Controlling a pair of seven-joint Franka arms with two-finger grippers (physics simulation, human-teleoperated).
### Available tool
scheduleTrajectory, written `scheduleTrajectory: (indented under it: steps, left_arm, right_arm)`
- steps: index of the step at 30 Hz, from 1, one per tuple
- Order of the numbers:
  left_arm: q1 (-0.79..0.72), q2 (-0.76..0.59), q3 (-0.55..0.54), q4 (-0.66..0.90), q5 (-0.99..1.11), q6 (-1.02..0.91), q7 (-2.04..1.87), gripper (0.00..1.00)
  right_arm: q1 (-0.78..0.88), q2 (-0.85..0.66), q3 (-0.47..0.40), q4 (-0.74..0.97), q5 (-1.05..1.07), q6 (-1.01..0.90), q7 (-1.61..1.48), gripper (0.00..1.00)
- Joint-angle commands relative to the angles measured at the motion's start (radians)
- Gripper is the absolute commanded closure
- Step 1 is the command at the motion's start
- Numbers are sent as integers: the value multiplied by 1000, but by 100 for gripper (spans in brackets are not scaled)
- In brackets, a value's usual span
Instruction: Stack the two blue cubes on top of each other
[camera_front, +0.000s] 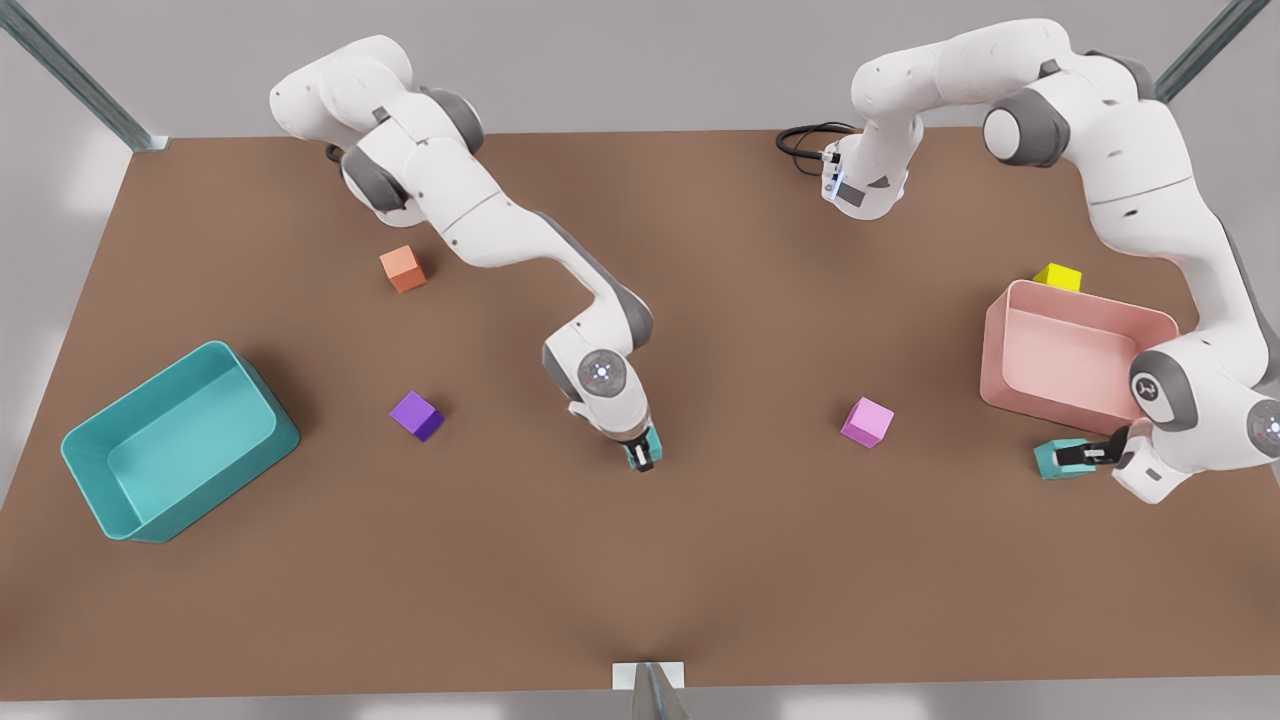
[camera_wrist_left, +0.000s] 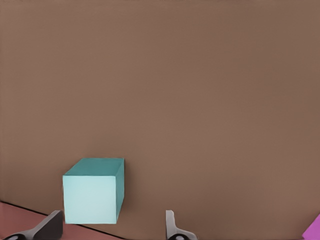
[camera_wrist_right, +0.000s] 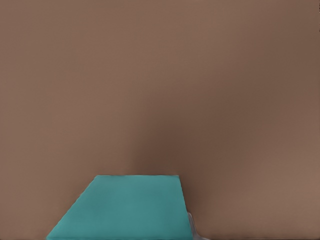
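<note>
One blue cube (camera_front: 636, 446) sits between the fingers of my right gripper (camera_front: 643, 457) near the table's middle, and the gripper is shut on it. In the right wrist view that cube (camera_wrist_right: 125, 207) looms close. The other blue cube (camera_front: 1050, 459) rests on the table in front of the pink bin, at the front view's right. My left gripper (camera_front: 1085, 455) reaches over it from the side. In the left wrist view this cube (camera_wrist_left: 93, 192) stands between the spread fingers (camera_wrist_left: 172, 227), nearer one of them, and the gripper (camera_wrist_left: 111, 225) is open.
A pink bin (camera_front: 1090, 300) stands at the front view's right with a yellow cube (camera_front: 1058, 276) behind it. A large teal bin (camera_front: 100, 470) is at the left. Orange (camera_front: 403, 268), purple (camera_front: 416, 414) and pink (camera_front: 866, 421) cubes lie scattered on the brown table.
</note>
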Motion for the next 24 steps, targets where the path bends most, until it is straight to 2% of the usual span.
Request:
scheduleTrajectory:
  steps: [1, 3, 4, 5, 12, 20, 24]
  left_arm:
    - [1, 7, 18, 0, -7, 81, 572, 0]
    - [1, 24, 35, -1, -3, 82, 586, 0]
    - [1, 31, 47, 0, -4, 96, 585, 0]
    - [1, 45, 50, 0, -4, 148, 583, 0]
    - [1, 84, 68, -18, -12, 159, 522, 0]
    - [-4, 74, 67, -46, -13, 135, 214, 0]
    - [-7, 74, 67, -58, -20, 133, 135, 0]
  right_arm:
    - [6, 11, 0, 6, -1, 4, 458, 28]
    - [12, 25, 0, 5, -1, 4, 457, 25]
    - [13, 28, 0, 5, -1, 4, 453, 16]
    - [12, 28, 0, 5, -1, 3, 453, 0]
    - [9, 6, -9, 23, -2, -13, 447, 0]
    - [-5, -34, -14, 12, -21, -22, 446, 0]
    - [-6, -172, -40, 8, -55, -120, 440, 0]
